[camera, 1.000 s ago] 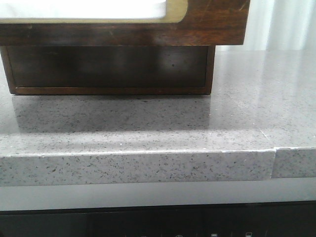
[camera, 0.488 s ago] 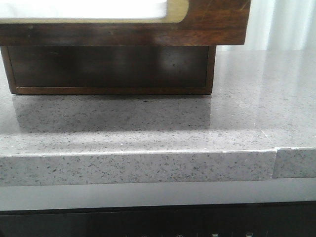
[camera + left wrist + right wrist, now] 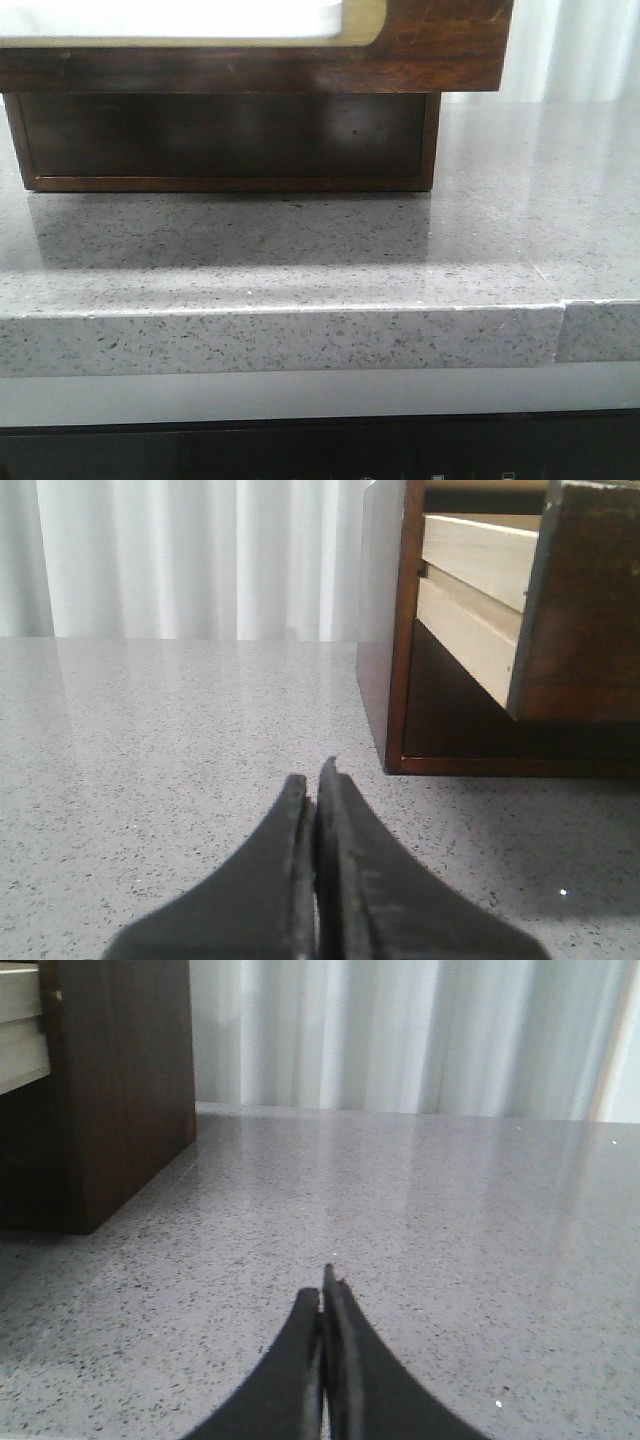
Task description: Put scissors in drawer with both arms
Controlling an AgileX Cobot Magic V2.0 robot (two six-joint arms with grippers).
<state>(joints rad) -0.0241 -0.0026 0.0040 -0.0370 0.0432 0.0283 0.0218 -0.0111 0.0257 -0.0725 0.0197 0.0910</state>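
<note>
The scissors are out of view in every frame. The drawer [image 3: 430, 50] is dark brown with a white, cream-rimmed panel; it stands pulled out at the top of the front view, over the cabinet's empty lower bay [image 3: 220, 140]. In the left wrist view the drawer [image 3: 580, 610] juts from the cabinet, its pale wooden side showing. My left gripper [image 3: 312, 775] is shut with nothing in it, low over the counter just short of the cabinet's corner. My right gripper [image 3: 322, 1285] is also shut and empty, over bare counter beside the cabinet's other side [image 3: 110, 1090]. Neither gripper shows in the front view.
The grey speckled stone counter [image 3: 300, 270] has a front edge with a seam [image 3: 560, 330] near its right end. White curtains [image 3: 400, 1030] hang behind it. The cabinet [image 3: 400, 680] stands on the counter between the two arms.
The whole front view has slid a few pixels to the right. Nothing else differs.
</note>
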